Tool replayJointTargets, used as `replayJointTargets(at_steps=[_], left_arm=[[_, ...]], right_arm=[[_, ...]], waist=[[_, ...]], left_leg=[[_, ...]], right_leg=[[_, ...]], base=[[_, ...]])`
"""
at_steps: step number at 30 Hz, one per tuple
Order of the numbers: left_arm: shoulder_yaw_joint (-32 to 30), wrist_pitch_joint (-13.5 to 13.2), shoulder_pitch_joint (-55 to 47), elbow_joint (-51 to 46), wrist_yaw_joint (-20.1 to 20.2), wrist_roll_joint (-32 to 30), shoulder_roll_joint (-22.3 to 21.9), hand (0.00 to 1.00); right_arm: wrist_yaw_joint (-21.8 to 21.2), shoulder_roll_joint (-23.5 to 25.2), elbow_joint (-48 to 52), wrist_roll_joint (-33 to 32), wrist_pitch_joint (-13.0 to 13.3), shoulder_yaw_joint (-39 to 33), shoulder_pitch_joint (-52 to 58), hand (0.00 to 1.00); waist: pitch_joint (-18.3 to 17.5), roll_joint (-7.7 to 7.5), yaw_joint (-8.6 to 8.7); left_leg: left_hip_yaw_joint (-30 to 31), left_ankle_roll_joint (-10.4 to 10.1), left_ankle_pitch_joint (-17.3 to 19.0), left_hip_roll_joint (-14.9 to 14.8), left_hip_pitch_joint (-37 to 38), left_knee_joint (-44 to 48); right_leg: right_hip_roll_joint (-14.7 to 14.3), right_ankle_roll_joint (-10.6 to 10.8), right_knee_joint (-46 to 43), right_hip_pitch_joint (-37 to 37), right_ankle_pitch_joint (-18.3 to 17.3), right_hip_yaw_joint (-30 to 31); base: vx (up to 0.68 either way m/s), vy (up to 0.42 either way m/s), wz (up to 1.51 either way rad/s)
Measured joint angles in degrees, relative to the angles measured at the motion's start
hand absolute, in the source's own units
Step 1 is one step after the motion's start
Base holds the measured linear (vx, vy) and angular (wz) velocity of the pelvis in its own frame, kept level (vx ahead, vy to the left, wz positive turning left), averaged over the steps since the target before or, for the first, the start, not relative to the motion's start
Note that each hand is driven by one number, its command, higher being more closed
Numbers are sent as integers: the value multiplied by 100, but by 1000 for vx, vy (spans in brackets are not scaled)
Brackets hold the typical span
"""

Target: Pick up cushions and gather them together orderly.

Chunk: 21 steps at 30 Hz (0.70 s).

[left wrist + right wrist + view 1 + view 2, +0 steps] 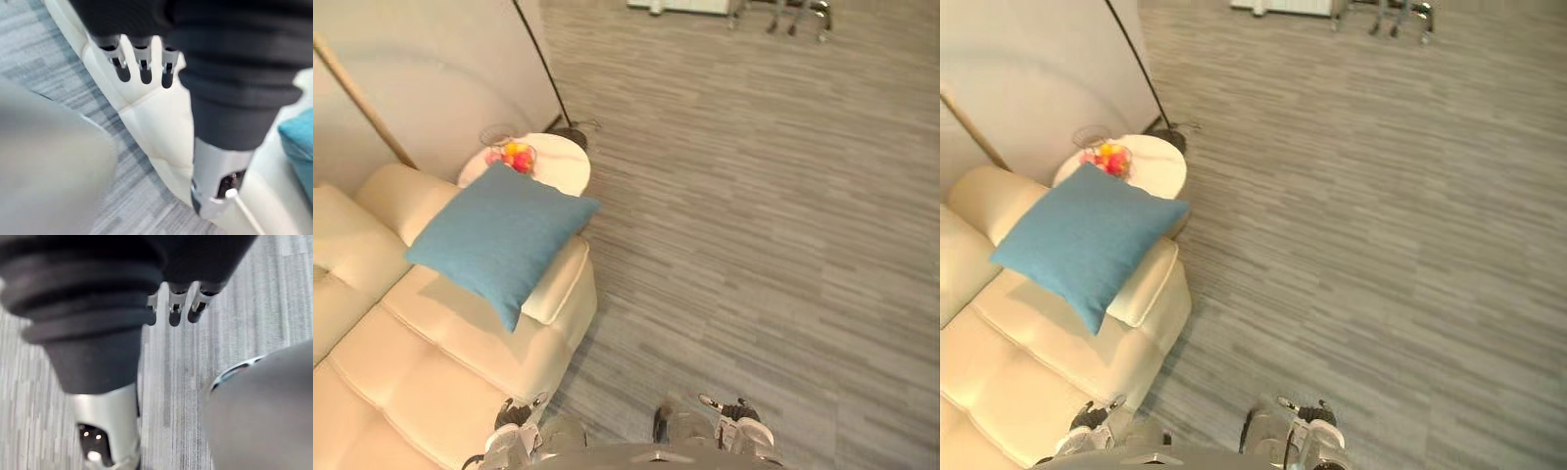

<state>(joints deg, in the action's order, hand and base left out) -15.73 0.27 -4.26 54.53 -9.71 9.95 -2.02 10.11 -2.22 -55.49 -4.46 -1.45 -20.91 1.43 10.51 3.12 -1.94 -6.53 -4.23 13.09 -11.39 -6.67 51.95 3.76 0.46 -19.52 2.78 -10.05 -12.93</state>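
1. The blue cushion (496, 238) lies tilted on the far arm of the cream sofa (431, 367), on the left of the room.
2. Just beyond it stands a round white side table (563, 166) with a bowl of fruit (514, 156).
3. The left hand (142, 66) hangs by the sofa's near edge, its fingers straight, side by side and empty.
4. The right hand (174, 309) hangs over the grey carpet (754, 196), its fingers also loose and holding nothing.

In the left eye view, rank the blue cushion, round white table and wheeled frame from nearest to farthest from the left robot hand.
From the left robot hand, by the sofa:
1. blue cushion, on the sofa arm.
2. round white table, behind the cushion.
3. wheeled frame, far across the floor.
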Motion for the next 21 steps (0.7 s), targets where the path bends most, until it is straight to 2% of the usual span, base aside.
replayJointTargets(at_steps=[2, 4, 5, 6, 7, 8, 10, 12, 14, 15, 16, 18, 21], left_arm=[[80, -22, 15, -25, 1, 3, 9, 0], [163, -23, 30, -26, 0, 2, 50, 0], [295, -22, 50, 15, -1, -3, 96, 0], [386, -12, 62, 44, 0, -8, 98, 0], [396, -12, 79, 58, 5, -4, 112, 0], [467, -12, 111, 68, 2, -6, 243, 0], [462, -13, 127, 73, 10, -4, 347, 0], [464, -11, 146, 165, 9, -6, 373, 0], [514, -6, 130, 279, 11, -5, 394, 0], [686, 30, 132, 303, 9, -7, 525, 0], [730, 38, 130, 301, 8, -7, 566, 0], [726, 38, 130, 298, 3, -5, 564, 0], [689, 40, 135, 290, -3, -5, 523, 0]], right_arm=[[3, 2, -6, -5, -8, -10, -2, 0], [3, -5, -83, -22, -13, -13, -2, 0], [4, -23, -165, -44, -15, -49, -24, 0], [4, -49, -198, -42, -28, -110, -14, 0], [3, -47, -231, -40, -29, -144, -8, 0], [-3, 50, -258, -37, -33, -167, -67, 0], [-4, 126, -390, -9, -33, -172, -133, 0], [-3, 116, -455, 40, -87, -163, -175, 0], [-11, 77, -390, 36, -72, -138, -136, 0], [-28, 80, -381, 31, -50, -85, -132, 0], [-31, 90, -386, 41, -30, -49, -128, 0], [-35, 97, -412, 43, -26, -46, -111, 0], [-121, 102, -411, 37, -24, -56, -132, 0]], waist=[[0, -1, -38], [8, -16, -17], [4, -22, 8], [-13, 22, 4], [8, -28, -16], [-5, -200, -70], [12, -371, -113], [50, -384, -99], [36, -399, 21], [38, -425, 78], [20, -499, 83], [-7, -548, 51], [-46, -447, 74]], left_leg=[[-556, 101, 146, -77, -221, -483], [-879, 66, 161, 25, -225, -1437], [-1154, 30, -66, 171, -180, -2538], [-1402, 217, -839, 251, -116, -3449], [-1442, 377, -884, 307, -66, -3534], [-1398, 398, -1008, 553, 58, -3860], [-1364, 511, -916, 691, 119, -3873], [-1247, 597, -801, 847, 431, -4003], [-1050, 650, -700, 983, 710, -4145], [-803, 678, -636, 1087, 815, -4127], [-588, 687, -632, 1162, 895, -4158], [-250, 674, -658, 1265, 997, -4302], [275, 603, -749, 1260, 1092, -4411]], right_leg=[[35, 41, 396, -357, 51, -202], [115, 101, 644, -573, 102, -407], [198, 148, 771, -702, 131, -620], [183, 217, 834, -748, 122, -736], [210, 268, 853, -774, 114, -733], [308, 335, 993, -840, 186, -708], [443, 389, 970, -917, 148, -680], [664, 480, 90, -815, 83, -671], [982, 585, -1273, -440, 157, -603], [1171, 721, -2376, -27, 147, -344], [1198, 699, -2747, 136, -32, -251], [1125, 650, -2552, 205, -252, -174], [737, 587, -1340, 262, -433, 303]], base=[[257, -86, 54], [251, -2, 61], [263, 69, 79], [265, 85, 70], [250, 83, 56], [182, 64, 32], [211, 107, 28], [172, 131, 29], [95, 92, 60], [160, 60, 103], [139, 34, 122], [108, -34, 113], [170, -108, 94]])
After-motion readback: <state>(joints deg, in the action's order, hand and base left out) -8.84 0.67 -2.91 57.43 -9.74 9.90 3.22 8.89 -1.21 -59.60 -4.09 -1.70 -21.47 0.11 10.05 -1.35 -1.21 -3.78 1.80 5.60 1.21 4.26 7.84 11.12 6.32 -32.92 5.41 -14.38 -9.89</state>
